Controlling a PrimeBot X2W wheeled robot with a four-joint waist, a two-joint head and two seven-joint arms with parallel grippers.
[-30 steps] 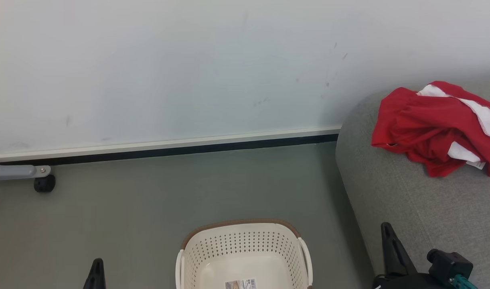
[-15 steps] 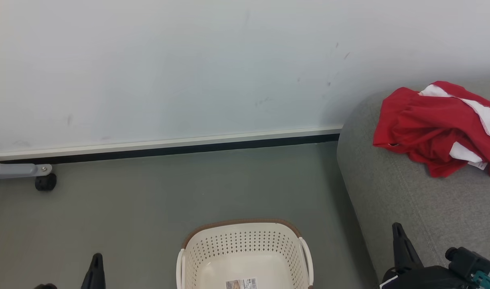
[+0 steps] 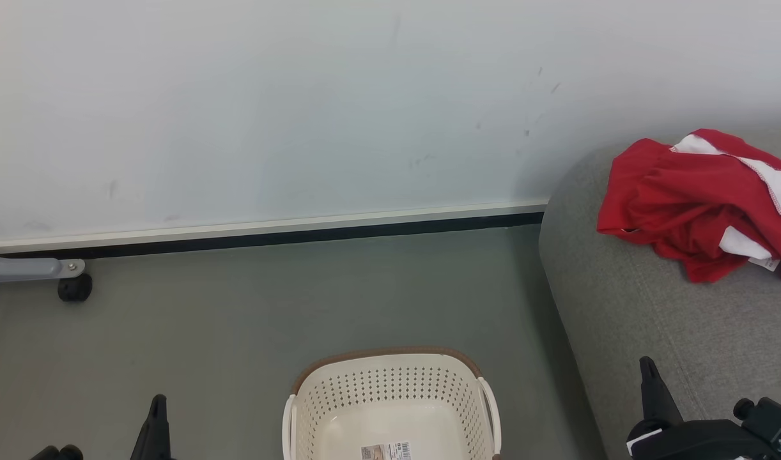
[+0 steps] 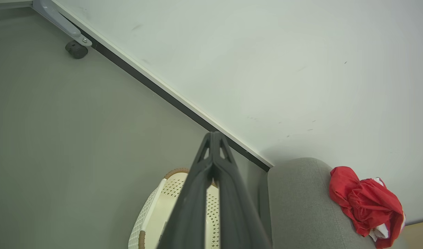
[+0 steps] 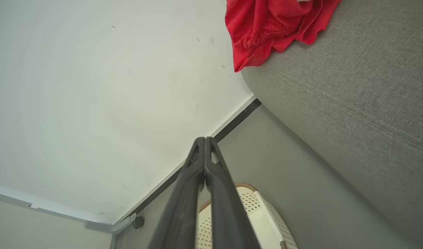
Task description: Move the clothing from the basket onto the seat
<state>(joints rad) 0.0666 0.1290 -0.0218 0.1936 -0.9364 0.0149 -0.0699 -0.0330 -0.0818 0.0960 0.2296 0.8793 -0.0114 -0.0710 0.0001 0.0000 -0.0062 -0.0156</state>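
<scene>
grey floor (image 3: 237,306) meets a pale wall (image 3: 301,128); we see the clothing (image 3: 691,198) heaped on the seat (image 3: 620,306), the basket (image 3: 390,385) on the floor beside it, our left gripper (image 3: 158,406) and right gripper (image 3: 648,370) both closed on nothing.

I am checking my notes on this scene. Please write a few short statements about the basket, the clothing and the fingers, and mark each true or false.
1. The red clothing lies on the grey seat. True.
2. The laundry basket holds a red garment. False: its visible inside has just a label.
3. The left gripper has its fingers shut together. True.
4. The right gripper grips the clothing. False: its fingers are shut on nothing, apart from it.
</scene>
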